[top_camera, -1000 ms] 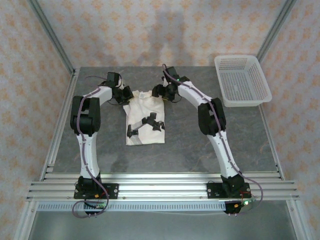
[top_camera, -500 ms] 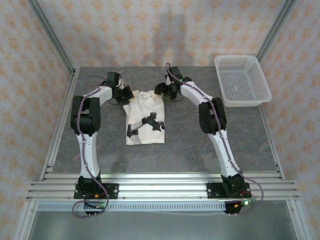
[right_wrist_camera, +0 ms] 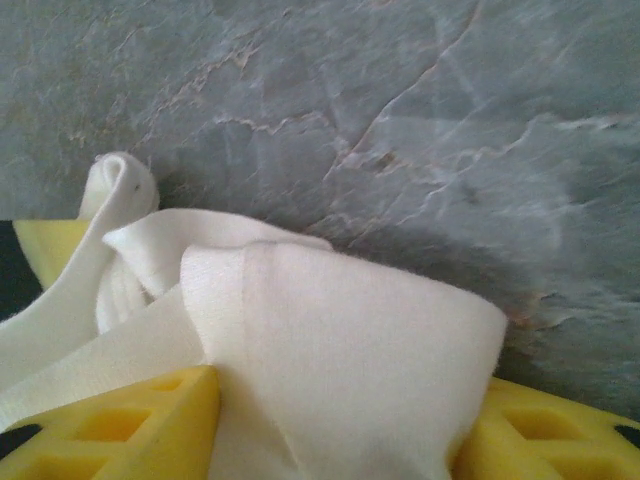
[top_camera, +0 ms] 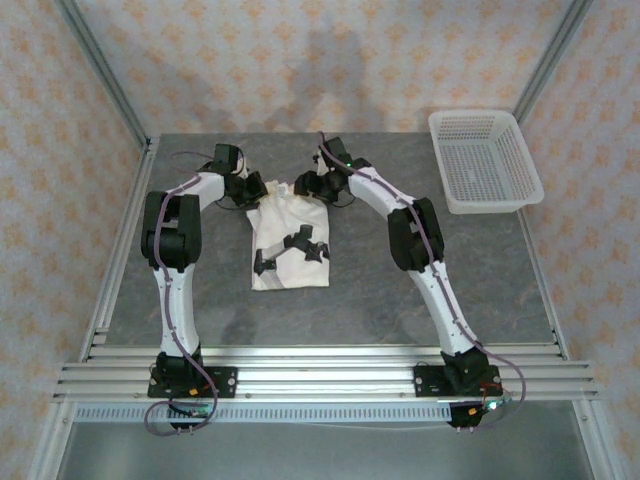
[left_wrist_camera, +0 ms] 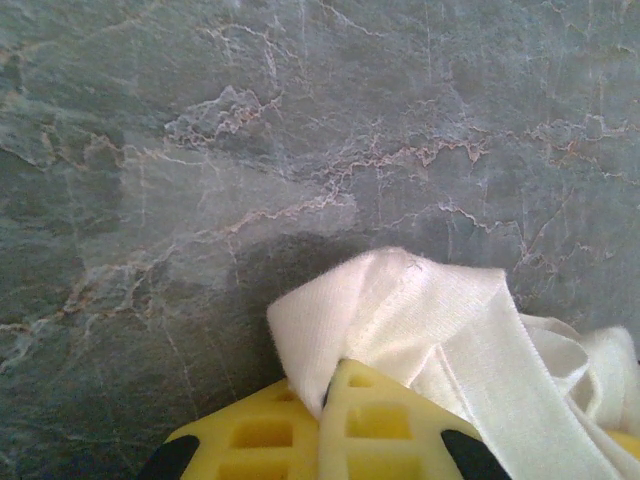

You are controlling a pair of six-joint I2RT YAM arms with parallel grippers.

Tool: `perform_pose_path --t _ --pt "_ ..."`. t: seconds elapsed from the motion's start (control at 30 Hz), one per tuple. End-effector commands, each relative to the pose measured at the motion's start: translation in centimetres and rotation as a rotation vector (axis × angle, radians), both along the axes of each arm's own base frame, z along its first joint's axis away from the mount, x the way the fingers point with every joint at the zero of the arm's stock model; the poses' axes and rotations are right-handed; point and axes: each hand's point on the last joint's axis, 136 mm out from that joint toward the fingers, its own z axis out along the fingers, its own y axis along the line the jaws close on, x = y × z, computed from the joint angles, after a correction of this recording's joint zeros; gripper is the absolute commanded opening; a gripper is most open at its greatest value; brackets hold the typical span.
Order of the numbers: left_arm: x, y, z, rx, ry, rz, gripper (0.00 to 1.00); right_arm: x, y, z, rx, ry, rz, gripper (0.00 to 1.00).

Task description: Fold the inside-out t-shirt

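The inside-out t-shirt (top_camera: 287, 272) lies flat on the grey table, cream-white with a dark print across its middle. Both grippers are at its far edge. My left gripper (top_camera: 256, 188) is shut on the far left corner, and in the left wrist view its yellow fingers (left_wrist_camera: 332, 372) pinch a fold of cloth (left_wrist_camera: 430, 300). My right gripper (top_camera: 306, 186) is at the far right corner. Its yellow fingers (right_wrist_camera: 345, 400) stand apart, with a broad fold of the shirt (right_wrist_camera: 340, 320) filling the gap between them.
A white plastic mesh basket (top_camera: 485, 205) stands at the back right of the table. Aluminium frame rails run along the left, right and near edges. Bare stone-patterned table (top_camera: 380, 270) lies to the right of the shirt and in front of it.
My right gripper has moved left onto the shirt's far right corner and its fingers have narrowed around the cloth. The left gripper has held still.
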Motion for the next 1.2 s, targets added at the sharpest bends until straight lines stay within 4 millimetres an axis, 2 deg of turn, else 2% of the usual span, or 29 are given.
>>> perform_pose_path --t 0.0,0.03,0.07,0.13,0.2,0.27,0.3,0.33,0.4,0.47,0.53,0.57,0.6,0.63,0.7,0.73,0.8,0.87,0.93,1.03,1.1,1.17 --pt "0.2 -1.0 0.0 -0.023 -0.017 -0.023 0.00 -1.3 1.1 -2.0 0.014 0.077 0.016 0.58" --pt "0.3 -1.1 0.0 -0.032 -0.018 -0.020 0.00 -1.4 1.1 -2.1 0.017 0.084 0.012 0.55" --pt "0.4 -1.2 0.0 -0.050 -0.019 -0.011 0.00 -1.2 1.1 -2.1 0.021 0.087 0.003 0.46" --pt "0.9 -1.5 0.2 -0.114 -0.020 0.019 0.00 -0.7 1.1 -1.3 0.042 0.101 -0.022 0.18" --pt "1.9 -1.8 1.2 -0.196 -0.040 0.052 0.00 0.3 0.9 1.1 0.062 0.068 -0.049 0.02" --pt "3.5 -1.8 4.1 -0.294 -0.110 0.092 0.00 2.2 0.3 6.0 0.089 -0.015 -0.087 0.00" --pt "4.3 -1.8 6.1 -0.332 -0.148 0.106 0.00 3.1 0.0 8.7 0.117 -0.058 -0.103 0.00" --pt "5.1 -1.7 8.9 -0.375 -0.199 0.112 0.00 4.2 -0.7 12.0 0.157 -0.108 -0.127 0.00" --pt "6.0 -1.8 15.4 -0.444 -0.310 0.099 0.00 5.5 -1.9 18.9 0.249 -0.217 -0.163 0.00" --pt "5.6 -2.1 23.3 -0.479 -0.438 0.062 0.00 5.6 -3.2 25.5 0.317 -0.334 -0.183 0.00" --pt "4.0 -2.1 29.8 -0.478 -0.546 0.037 0.00 4.4 -3.8 29.9 0.342 -0.416 -0.167 0.00" --pt "3.0 -2.1 32.2 -0.468 -0.587 0.030 0.00 3.5 -4.0 31.4 0.341 -0.443 -0.148 0.00" --pt "1.7 -2.3 34.3 -0.456 -0.626 0.017 0.00 2.7 -4.0 32.0 0.330 -0.453 -0.129 0.00" --pt "0.4 -2.5 35.5 -0.432 -0.647 0.007 0.00 1.5 -3.7 32.0 0.308 -0.453 -0.096 0.00" --pt "-1.9 -3.2 35.4 -0.384 -0.646 -0.013 0.00 -0.4 -2.8 30.4 0.248 -0.439 -0.027 0.00" --pt "-3.1 -3.8 34.5 -0.367 -0.634 -0.026 0.00 -1.4 -2.3 28.7 0.205 -0.427 0.004 0.00" --pt "-5.2 -4.8 31.3 -0.329 -0.578 -0.036 0.00 -3.3 -1.3 25.5 0.167 -0.397 0.050 0.00" --pt "-7.7 -5.8 26.7 -0.290 -0.498 -0.048 0.00 -5.5 -0.5 22.0 0.169 -0.348 0.085 0.00" --pt "-10.7 -6.3 20.9 -0.248 -0.386 -0.048 0.00 -7.6 -0.3 17.7 0.183 -0.290 0.086 0.00" --pt "-15.2 -5.9 12.8 -0.199 -0.213 -0.030 0.00 -10.9 -0.9 12.5 0.225 -0.187 0.074 0.00" --pt "-17.9 -5.5 8.9 -0.197 -0.123 -0.008 0.00 -13.0 -1.5 9.6 0.226 -0.122 0.062 0.00" --pt "-19.9 -5.4 6.7 -0.203 -0.078 0.002 0.00 -15.1 -2.0 7.9 0.226 -0.072 0.060 0.00"
